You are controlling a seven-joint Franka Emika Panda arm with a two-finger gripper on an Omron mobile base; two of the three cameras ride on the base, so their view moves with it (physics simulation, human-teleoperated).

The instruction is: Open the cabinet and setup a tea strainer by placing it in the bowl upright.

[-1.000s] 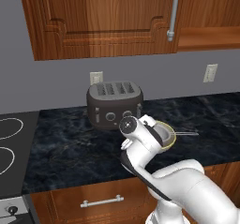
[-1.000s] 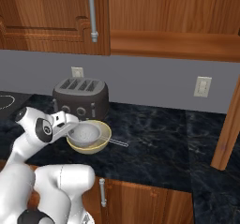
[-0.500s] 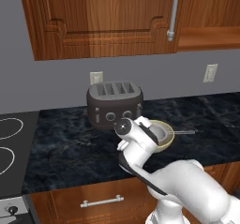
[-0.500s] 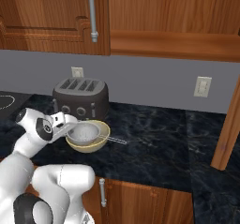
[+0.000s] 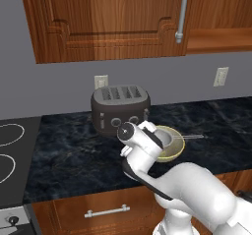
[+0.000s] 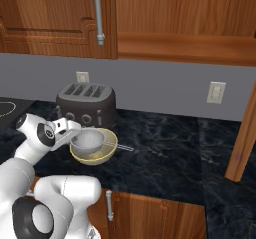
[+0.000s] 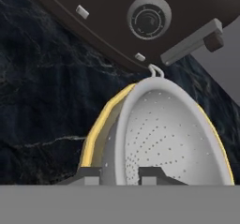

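The tea strainer (image 6: 88, 140) rests upright, tilted a little, in the pale yellow bowl (image 6: 96, 158) on the dark counter, just in front of the toaster. Its thin wire handle (image 5: 195, 137) juts out over the bowl's right rim. My gripper (image 7: 119, 176) is shut on the near wall of the tea strainer (image 7: 173, 138), with a fingertip on each side and the bowl's rim (image 7: 96, 138) just outside. The gripper (image 5: 153, 136) reaches the bowl (image 5: 173, 151) from the left. Above, the cabinet (image 5: 108, 17) has its left door closed beside a silver handle (image 5: 183, 13), and its right part stands open.
A dark grey toaster (image 5: 120, 108) stands right behind the bowl, its lever and knob close to the strainer (image 7: 149, 17). A stove top (image 5: 10, 150) lies at the far left. The open cabinet door (image 6: 244, 133) hangs at the right. Below the counter is a drawer (image 5: 106, 212).
The hand has drawn slightly left and back towards the base, with the strainer shifting a little in the bowl along with it. The bowl has shifted a little and the toaster has stayed put.
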